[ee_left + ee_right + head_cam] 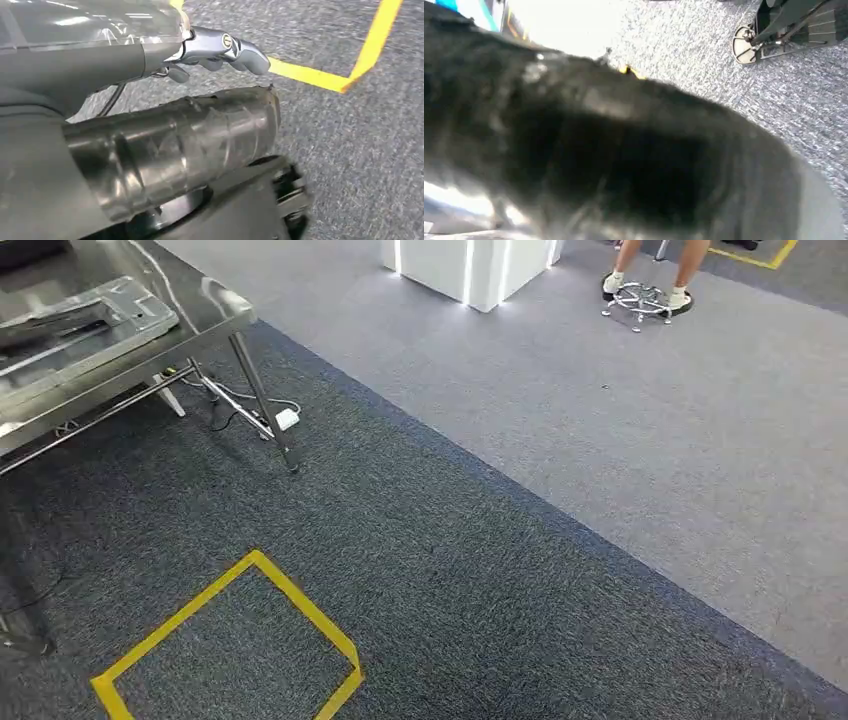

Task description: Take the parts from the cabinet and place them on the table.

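In the head view a steel table [215, 310] stands at the upper left, with a flat pressed metal part [90, 325] lying on it. My left hand [200, 90] hangs over the dark carpet in the left wrist view. Its silver fingers [220, 47] and plastic-wrapped thumb [190, 145] are apart, with only carpet between them. A dark blurred mass [614, 160] lies close to the lens in the right wrist view, and I cannot make out how my right hand's fingers lie.
A yellow tape square [250, 640] marks the dark carpet below the table. Cables and a white plug [287, 420] lie by the table leg [265, 405]. A white lit pillar [470, 270] and a person's legs on a stool [645, 290] are far off on the lighter carpet.
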Robot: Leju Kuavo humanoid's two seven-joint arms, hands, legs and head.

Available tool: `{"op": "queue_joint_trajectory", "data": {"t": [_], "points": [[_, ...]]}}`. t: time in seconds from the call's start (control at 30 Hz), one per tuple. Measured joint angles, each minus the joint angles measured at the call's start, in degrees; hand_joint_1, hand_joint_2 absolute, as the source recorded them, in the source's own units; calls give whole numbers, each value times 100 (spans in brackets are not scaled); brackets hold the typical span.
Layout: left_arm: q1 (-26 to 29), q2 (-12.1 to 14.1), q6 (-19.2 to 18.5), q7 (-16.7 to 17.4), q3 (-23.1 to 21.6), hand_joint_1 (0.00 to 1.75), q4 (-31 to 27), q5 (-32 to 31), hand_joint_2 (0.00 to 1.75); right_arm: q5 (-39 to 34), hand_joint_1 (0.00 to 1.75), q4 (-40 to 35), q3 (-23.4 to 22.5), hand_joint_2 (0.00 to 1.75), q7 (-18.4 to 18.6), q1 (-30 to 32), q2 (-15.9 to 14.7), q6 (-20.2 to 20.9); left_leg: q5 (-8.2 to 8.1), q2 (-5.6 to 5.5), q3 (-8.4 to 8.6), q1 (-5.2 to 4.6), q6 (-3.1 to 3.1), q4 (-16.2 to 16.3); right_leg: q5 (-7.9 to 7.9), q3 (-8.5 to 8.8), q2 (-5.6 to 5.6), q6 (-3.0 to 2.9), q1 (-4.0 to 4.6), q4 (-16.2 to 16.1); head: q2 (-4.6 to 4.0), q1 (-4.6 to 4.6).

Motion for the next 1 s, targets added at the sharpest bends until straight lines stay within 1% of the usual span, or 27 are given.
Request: {"op": "queue_joint_trajectory", "data": {"t": [0.03,0.07,0.13,0.17,0.2,0.23,0.27,0.3,0.33,0.37,0.4,0.43,0.47,0.5,0.53,0.57,0.6,0.67,0.7,0.73,0.77,0.8,0.87,0.9,0.93,0.97,1.0], "points": [[-1,0,0,-2,0,0,0,2,0,0,0,0,0,0,0,-3,0,0,197,-193,205,9,23,-451,4,1,57,12,-4,0,0,2],[6,0,0,-2,4,0,0,9,0,2,0,2,0,0,0,-15,2,2,141,-458,262,10,46,-646,7,-26,116,53,29,27,0,2],[-20,0,0,-9,7,0,0,17,0,20,0,2,2,0,6,-11,2,2,161,-355,248,-10,69,-655,44,-66,221,124,-7,16,0,4],[-28,0,0,-9,7,0,0,17,0,20,0,2,2,0,11,3,2,5,169,-302,255,-23,101,-657,69,-70,281,165,-26,-11,0,2],[-24,0,0,-9,9,0,0,17,0,20,0,7,2,0,13,19,2,5,211,-245,282,3,150,-714,91,-89,340,206,-2,-21,0,4],[-29,-2,0,-9,9,0,0,17,0,20,0,9,2,0,15,24,2,2,259,-139,288,37,206,-769,34,-100,210,206,-28,57,0,9],[-31,-4,-2,-11,9,0,0,17,0,20,0,9,2,0,15,23,2,2,276,-83,283,21,240,-786,-151,-204,-130,217,15,261,0,35],[-20,-7,-2,-11,11,0,0,17,0,20,0,11,4,0,17,12,2,5,279,-8,267,12,254,-783,-388,-378,-256,230,13,625,0,39],[-7,-7,-2,-11,11,0,0,17,0,18,0,11,4,0,18,4,2,5,277,66,259,1,264,-780,-583,-551,-303,242,4,1007,0,39],[18,-7,-2,-11,15,0,0,20,0,20,0,11,4,0,18,1,2,9,274,184,248,-12,268,-778,-784,-777,-339,260,-10,1504,0,37],[25,-2,-2,-11,17,0,0,20,0,26,0,13,4,0,17,4,2,18,270,276,238,-20,272,-772,-827,-886,-352,274,-27,1751,0,37],[22,-2,-2,-11,20,0,0,22,0,28,0,13,4,0,26,9,2,22,263,347,237,-20,273,-768,-721,-844,-366,290,-41,1693,0,37],[15,-4,-2,-13,20,0,0,24,0,28,0,13,4,0,31,18,2,31,250,410,241,-18,263,-761,-510,-658,-399,301,-49,1374,0,37],[9,-4,-2,-13,20,0,0,26,0,31,0,13,4,0,31,28,0,37,236,461,254,-11,247,-747,-270,-384,-462,304,-55,887,0,39],[5,-7,-4,-15,20,0,0,31,0,31,0,13,4,0,31,28,0,40,212,519,265,-8,221,-725,-47,-63,-591,297,-58,317,0,37],[7,-7,-4,-15,22,0,0,35,0,31,0,13,4,0,31,13,2,46,187,570,266,-30,185,-706,-143,66,-858,259,-10,27,0,39],[6,-7,-4,-15,22,0,0,35,0,33,0,13,7,0,31,5,2,55,156,605,253,-60,142,-669,-83,54,-798,213,-3,0,0,33],[-22,-7,-2,-15,24,0,0,35,0,33,0,15,7,0,31,15,2,70,160,691,296,-56,98,-689,-92,19,-686,178,18,28,0,28],[-34,-7,-2,-15,24,0,0,35,0,33,0,15,7,0,31,24,2,70,159,740,316,-54,67,-695,-83,13,-624,144,15,19,0,33],[-39,-4,-2,-17,24,0,0,35,0,33,0,15,7,0,31,22,2,68,113,655,299,-32,5,-666,-50,37,-575,99,-20,-20,0,31],[-44,-4,-2,-17,24,0,0,35,0,33,0,15,7,0,31,17,7,68,-18,339,256,-2,-35,-519,-37,33,-526,77,-32,-25,0,31],[-39,-7,-4,-17,26,0,0,35,0,33,0,15,7,0,31,5,7,68,-239,180,117,3,-48,-199,-26,18,-481,48,-33,-22,0,26],[-13,-4,-4,-17,26,0,0,35,0,33,0,15,7,0,31,-10,9,68,-674,79,-305,11,-68,718,-14,-13,-349,24,-20,-15,0,28],[5,-4,-4,-15,28,0,0,35,0,33,0,15,7,0,31,-8,9,68,-731,73,-454,11,-76,1036,-12,-19,-272,22,-18,-9,0,31],[18,-4,-4,-15,31,0,0,37,0,33,0,15,7,0,33,-3,9,70,-674,73,-483,11,-74,1089,-12,-18,-207,23,-18,-2,0,28],[25,-4,-4,-15,33,0,0,46,0,33,0,15,7,0,33,4,9,70,-466,69,-396,12,-60,877,-10,-13,-122,25,-19,5,0,28],[21,0,-4,-15,35,0,0,50,0,33,0,15,7,0,35,7,13,77,-197,49,-209,12,-35,455,-9,-7,-38,26,-21,15,0,28]]}}
